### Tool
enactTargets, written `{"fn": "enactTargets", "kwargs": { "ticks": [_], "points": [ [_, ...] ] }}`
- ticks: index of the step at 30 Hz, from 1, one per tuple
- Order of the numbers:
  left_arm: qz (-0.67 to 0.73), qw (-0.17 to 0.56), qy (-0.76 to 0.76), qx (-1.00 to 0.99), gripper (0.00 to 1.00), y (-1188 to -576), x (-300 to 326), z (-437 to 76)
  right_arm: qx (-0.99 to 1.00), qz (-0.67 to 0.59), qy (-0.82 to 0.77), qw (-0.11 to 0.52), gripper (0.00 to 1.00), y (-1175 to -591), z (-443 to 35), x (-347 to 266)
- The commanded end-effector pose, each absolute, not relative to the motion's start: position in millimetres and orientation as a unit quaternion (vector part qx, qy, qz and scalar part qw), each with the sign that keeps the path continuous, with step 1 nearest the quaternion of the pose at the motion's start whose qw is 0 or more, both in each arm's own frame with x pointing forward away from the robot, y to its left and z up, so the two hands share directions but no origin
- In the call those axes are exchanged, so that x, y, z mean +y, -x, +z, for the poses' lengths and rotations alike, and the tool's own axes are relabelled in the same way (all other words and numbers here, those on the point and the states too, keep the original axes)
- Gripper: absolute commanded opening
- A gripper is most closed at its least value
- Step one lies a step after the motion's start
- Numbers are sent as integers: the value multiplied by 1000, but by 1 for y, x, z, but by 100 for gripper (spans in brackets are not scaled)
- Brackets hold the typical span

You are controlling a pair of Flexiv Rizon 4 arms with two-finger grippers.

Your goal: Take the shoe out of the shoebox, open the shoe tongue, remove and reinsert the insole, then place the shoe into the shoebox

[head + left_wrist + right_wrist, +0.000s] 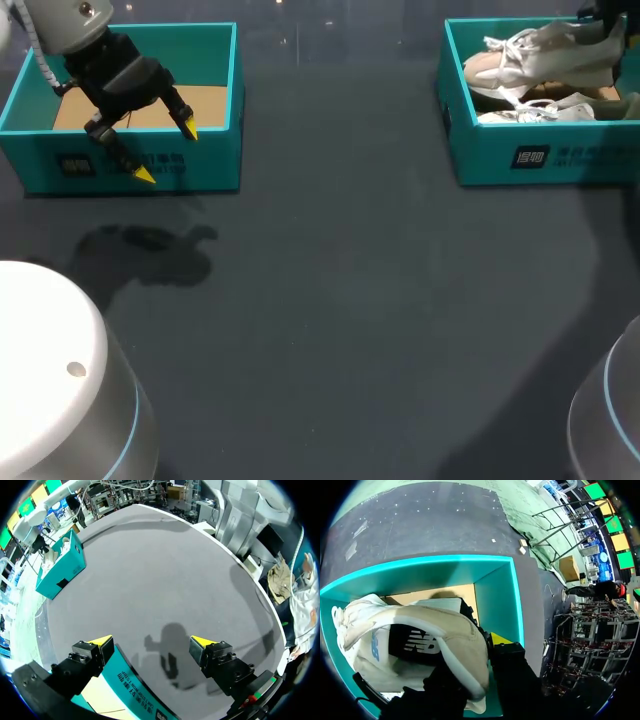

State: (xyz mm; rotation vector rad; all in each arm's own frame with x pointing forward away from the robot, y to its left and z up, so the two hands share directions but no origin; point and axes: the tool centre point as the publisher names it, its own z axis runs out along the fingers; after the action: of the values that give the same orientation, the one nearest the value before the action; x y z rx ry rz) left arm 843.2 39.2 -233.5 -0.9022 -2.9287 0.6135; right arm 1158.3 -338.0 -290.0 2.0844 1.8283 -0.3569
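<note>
A beige and white shoe [545, 55] hangs tilted just above the right teal shoebox [490, 150] at the table's far right. In the right wrist view my right gripper [487, 642] is shut on the shoe [420, 630] at its heel collar; one yellow tip shows, the other is hidden by the shoe. Under it lie the box's teal walls [497, 595] and brown floor. A second white shoe [540, 110] lies in that box. My left gripper [167, 153] stands open over the front wall of the left teal box [215, 160], nothing between its fingers [100, 641].
The left box holds only its brown cardboard floor [205, 105]. Dark tabletop [340, 280] stretches between the two boxes. From the left wrist, the right box [62, 567] shows far across the table.
</note>
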Motion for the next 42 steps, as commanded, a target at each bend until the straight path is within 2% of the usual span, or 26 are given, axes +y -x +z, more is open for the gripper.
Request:
{"fn": "enactTargets", "kwargs": {
  "ticks": [1, 40, 42],
  "points": [
    [195, 8, 289, -937, 100, -843, 40, -233, 643, -130, -737, 165, 0, -1167, -300, -339],
    [195, 8, 289, -937, 100, -843, 40, -233, 675, -111, -719, 125, 0, -1170, -355, -335],
    [195, 8, 289, -937, 100, -843, 40, -233, 678, -109, -716, 123, 19, -1171, -356, -335]
  ]
}}
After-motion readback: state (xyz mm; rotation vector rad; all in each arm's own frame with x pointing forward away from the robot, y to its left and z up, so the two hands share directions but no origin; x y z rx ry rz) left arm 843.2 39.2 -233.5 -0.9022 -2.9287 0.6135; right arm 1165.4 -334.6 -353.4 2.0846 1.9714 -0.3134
